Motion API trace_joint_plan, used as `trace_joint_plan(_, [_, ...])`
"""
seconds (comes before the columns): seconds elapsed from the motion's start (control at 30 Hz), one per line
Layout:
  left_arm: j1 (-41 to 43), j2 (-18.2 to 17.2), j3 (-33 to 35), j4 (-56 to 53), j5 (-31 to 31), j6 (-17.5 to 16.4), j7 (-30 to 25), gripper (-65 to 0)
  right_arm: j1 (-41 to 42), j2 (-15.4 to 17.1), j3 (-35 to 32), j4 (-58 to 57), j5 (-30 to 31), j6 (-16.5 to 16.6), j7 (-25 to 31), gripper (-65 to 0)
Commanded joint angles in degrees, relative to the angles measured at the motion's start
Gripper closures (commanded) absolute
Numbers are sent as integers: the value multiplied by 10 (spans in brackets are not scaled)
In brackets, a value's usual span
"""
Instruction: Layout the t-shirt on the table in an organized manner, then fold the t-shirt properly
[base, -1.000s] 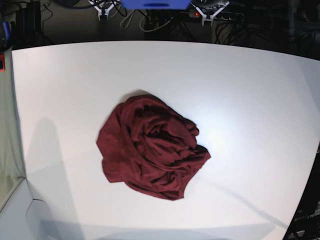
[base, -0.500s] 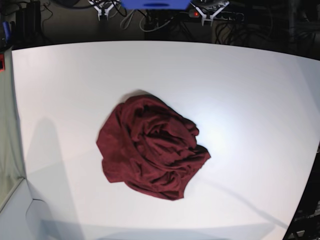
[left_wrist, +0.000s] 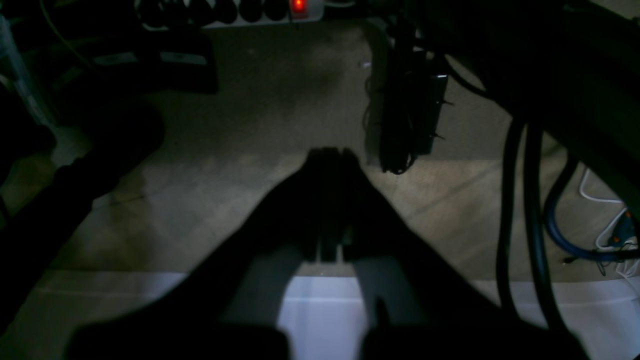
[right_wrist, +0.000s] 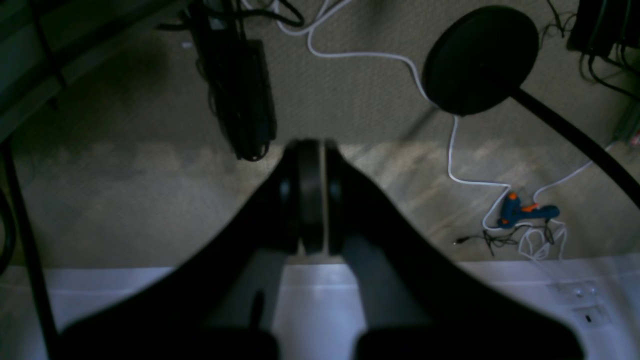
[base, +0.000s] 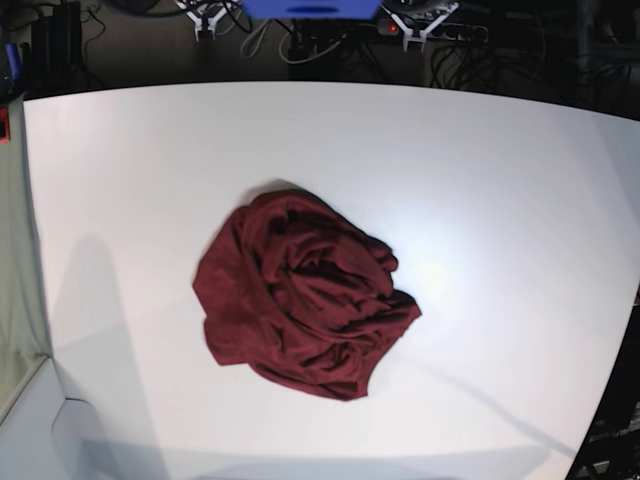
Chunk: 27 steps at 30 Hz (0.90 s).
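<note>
The dark maroon t-shirt (base: 305, 295) lies crumpled in a heap near the middle of the white table (base: 500, 180) in the base view. Both arms are pulled back past the table's far edge, well away from the shirt. My left gripper (left_wrist: 327, 156) is shut with nothing between its fingers, hanging over the floor with a strip of table (left_wrist: 100, 300) below it. My right gripper (right_wrist: 311, 146) is also shut and empty, over the floor beyond the table (right_wrist: 500, 290). In the base view the left gripper (base: 420, 28) and the right gripper (base: 205, 20) show only as small white tips at the top.
A power strip with a red light (left_wrist: 298, 5) and dark cables (left_wrist: 520, 200) lie on the floor behind the table. A black round stand base (right_wrist: 480, 57), white cord and a blue glue gun (right_wrist: 525, 212) are there too. A blue box (base: 310, 8) sits between the arms.
</note>
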Motion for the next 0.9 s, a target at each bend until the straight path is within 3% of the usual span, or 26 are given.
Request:
trace_joint_plan(0.0, [3,0,1,1,-1,5,-1,-1,-9,0,0,12,3,4,4,0])
trace_joint_plan(0.23, [28,-5,-1,25,-1,2,-7,-1,-70,1,2,115,3,4,3,0])
trace_joint_plan(0.37, [139,-19,-1,194,-1,2,-46,-1,-151,2,2,258,3,4,-1,0])
trace_joint_plan(0.7, [377,-76,-2,620,-2,5,-45,-1,-357,27,2,625,3,4,-3,0])
trace_joint_plan(0.87, [443,-98,-7,790,-2,6,4,-1,-422,42,3,800,3,4,-51,0])
